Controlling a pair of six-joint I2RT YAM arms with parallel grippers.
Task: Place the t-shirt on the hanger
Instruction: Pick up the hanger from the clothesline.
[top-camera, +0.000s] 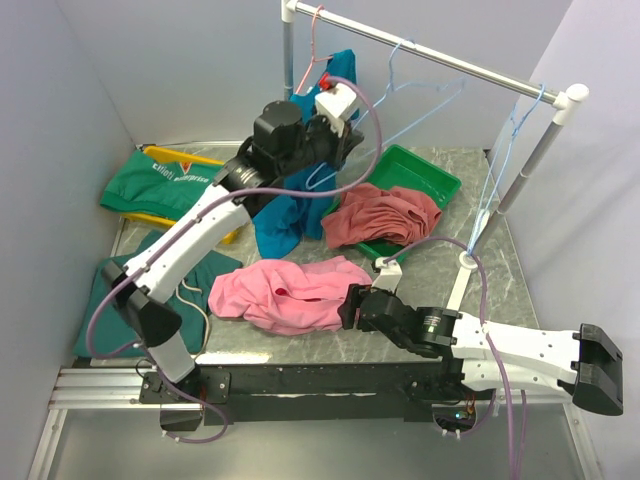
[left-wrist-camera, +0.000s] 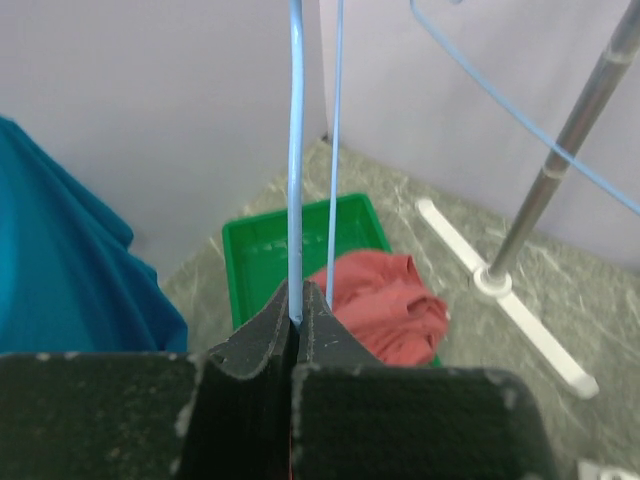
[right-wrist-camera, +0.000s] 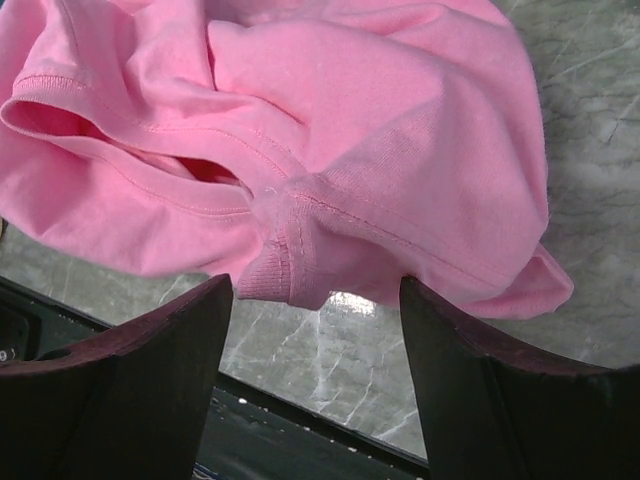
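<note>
The bright pink t-shirt (top-camera: 290, 292) lies crumpled on the table near the front edge. In the right wrist view its ribbed collar and a seam (right-wrist-camera: 300, 240) lie just beyond my fingers. My right gripper (top-camera: 352, 306) is open at the shirt's right edge, low over the table, its jaws (right-wrist-camera: 315, 290) wide apart and holding nothing. My left gripper (top-camera: 343, 150) is raised by the rack and shut on the thin light-blue wire of the hanger (left-wrist-camera: 295, 150), which runs up out of the closed fingertips (left-wrist-camera: 298, 300). A loop of that hanger's wire shows below the gripper (top-camera: 322, 180).
A green tray (top-camera: 425, 172) holds a dusty rose-red garment (top-camera: 385, 215). A teal-blue shirt (top-camera: 285, 215) hangs under the left arm. The white rack rail (top-camera: 430, 48) carries a pink hanger (top-camera: 318, 40) and one more blue hanger (top-camera: 420, 85). The rack's foot (top-camera: 468, 262) stands at the right. Green cloths (top-camera: 150, 180) lie at the left.
</note>
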